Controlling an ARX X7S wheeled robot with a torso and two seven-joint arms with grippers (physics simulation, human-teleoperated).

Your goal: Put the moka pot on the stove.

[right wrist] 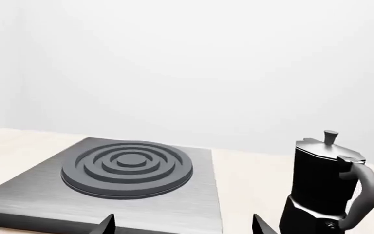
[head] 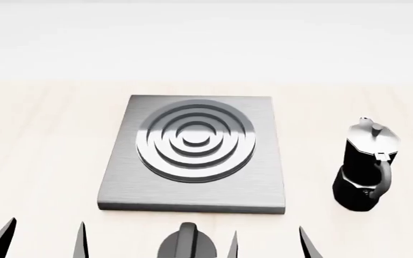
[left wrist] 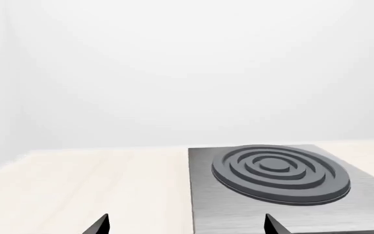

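— What do we record for the supporting surface?

— We note a pale wood-grain table (head: 41,140). The stove (head: 196,153) lies flat on it, centrally, its raised rings uppermost.

— And beside it?

— The moka pot (head: 365,166) stands upright on the table to the stove's right, apart from it. A round black knob (head: 187,244) sits near the stove's front edge, partly cut off.

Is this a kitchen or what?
Probably a pretend kitchen counter in a computer simulation. A grey stove with raised rings lies on a pale wooden table, a black moka pot stands beside it, and a round black knob sits in front.
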